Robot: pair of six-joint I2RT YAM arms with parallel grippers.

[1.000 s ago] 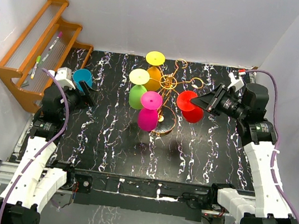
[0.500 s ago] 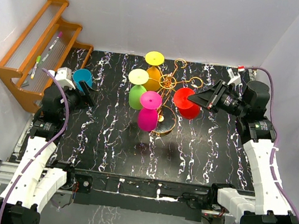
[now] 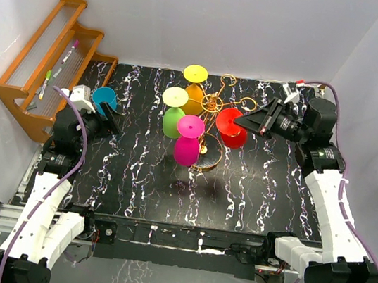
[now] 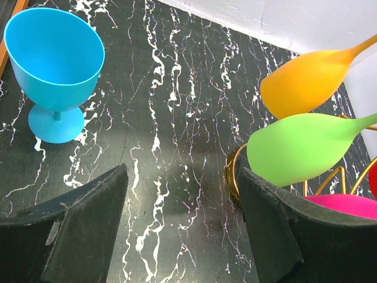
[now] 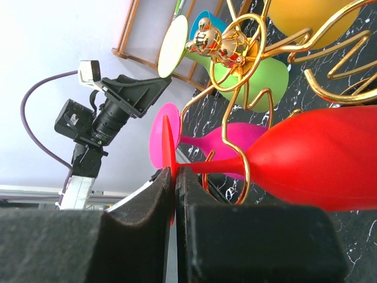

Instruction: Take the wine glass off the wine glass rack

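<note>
While the red plastic wine glass (image 3: 231,135) hangs foot-up at the right side of the gold wire wine glass rack (image 3: 212,104), the right gripper (image 3: 239,121) meets its foot, and the left gripper (image 3: 111,121) sits just beside an upright blue plastic goblet (image 3: 103,98). From the left wrist, the fingers are spread wide over the black marbled table (image 4: 177,118), holding nothing. From the right wrist, the fingers are pinched on the glass's thin foot disc, with the stem threaded through a gold loop.
</note>
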